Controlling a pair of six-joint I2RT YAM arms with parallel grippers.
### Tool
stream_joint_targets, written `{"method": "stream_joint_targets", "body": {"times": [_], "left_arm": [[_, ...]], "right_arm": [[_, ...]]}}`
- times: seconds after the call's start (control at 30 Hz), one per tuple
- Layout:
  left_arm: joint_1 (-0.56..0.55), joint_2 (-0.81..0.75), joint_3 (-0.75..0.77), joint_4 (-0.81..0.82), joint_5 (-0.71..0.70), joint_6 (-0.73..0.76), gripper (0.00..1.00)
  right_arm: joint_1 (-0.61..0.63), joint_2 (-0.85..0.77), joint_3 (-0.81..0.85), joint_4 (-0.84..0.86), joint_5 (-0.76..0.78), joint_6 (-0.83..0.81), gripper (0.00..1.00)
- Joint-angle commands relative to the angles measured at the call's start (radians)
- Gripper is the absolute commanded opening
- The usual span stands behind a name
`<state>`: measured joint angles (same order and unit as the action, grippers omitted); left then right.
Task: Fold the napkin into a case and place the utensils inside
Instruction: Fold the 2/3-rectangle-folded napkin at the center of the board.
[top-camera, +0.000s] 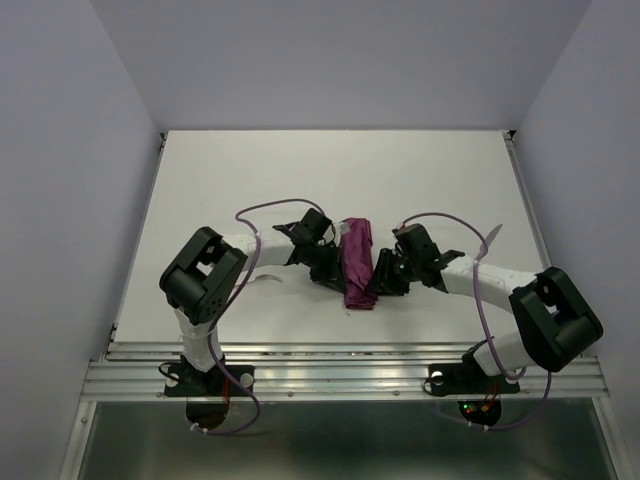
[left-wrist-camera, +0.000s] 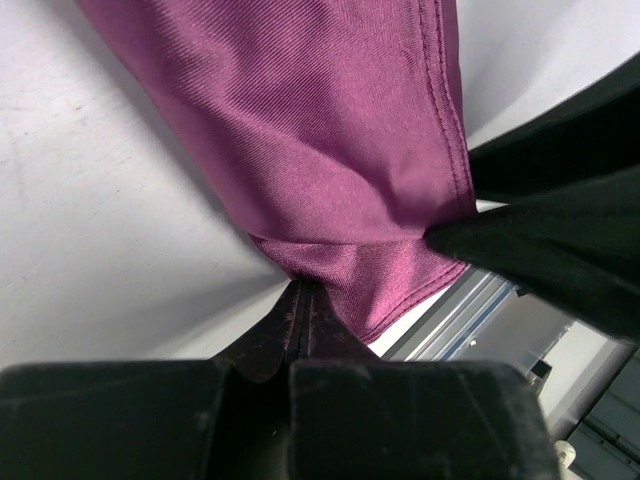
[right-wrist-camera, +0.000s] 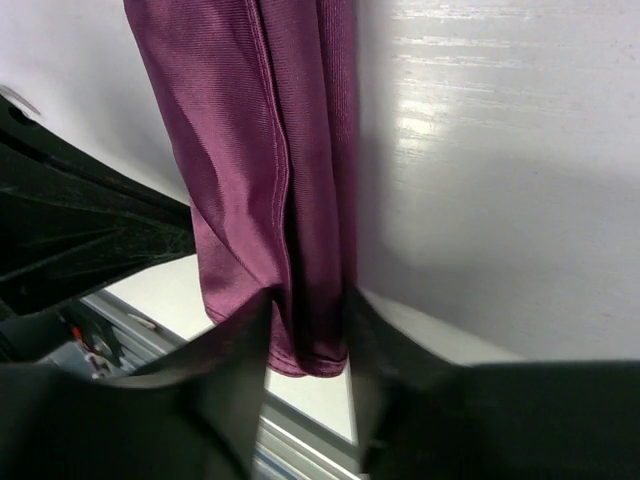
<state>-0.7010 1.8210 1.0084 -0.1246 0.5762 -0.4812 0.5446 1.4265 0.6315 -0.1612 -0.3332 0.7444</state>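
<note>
The napkin (top-camera: 357, 262), folded into a narrow, elongated burgundy-purple band, is laid on the white table (top-camera: 250, 180). Its near left corner is pinched by the left gripper (left-wrist-camera: 302, 290), whose fingers are pressed fully together on the cloth. Its near end is straddled by the right gripper (right-wrist-camera: 310, 310), and the bundled layers lie loose between the partly open jaws. The fabric is thin, finely ribbed and faintly glossy, with a stitched hem along one edge. The left hold is best kept low and steady, so that the slippery layers are not pulled apart.
</note>
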Motion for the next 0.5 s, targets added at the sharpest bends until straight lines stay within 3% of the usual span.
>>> {"method": "stream_joint_targets", "body": {"times": [0.0, 0.2, 0.47], "left_arm": [[-0.008, -0.042, 0.01, 0.023, 0.02, -0.007, 0.0], [-0.002, -0.086, 0.077, -0.05, -0.013, 0.021, 0.0], [0.024, -0.106, 0.186, -0.124, -0.044, 0.05, 0.0]], "right_arm": [[0.008, -0.031, 0.034, -0.044, 0.034, -0.036, 0.48], [0.008, -0.072, 0.043, -0.13, 0.098, -0.072, 0.51], [0.008, -0.132, 0.134, -0.159, 0.12, -0.086, 0.4]]}}
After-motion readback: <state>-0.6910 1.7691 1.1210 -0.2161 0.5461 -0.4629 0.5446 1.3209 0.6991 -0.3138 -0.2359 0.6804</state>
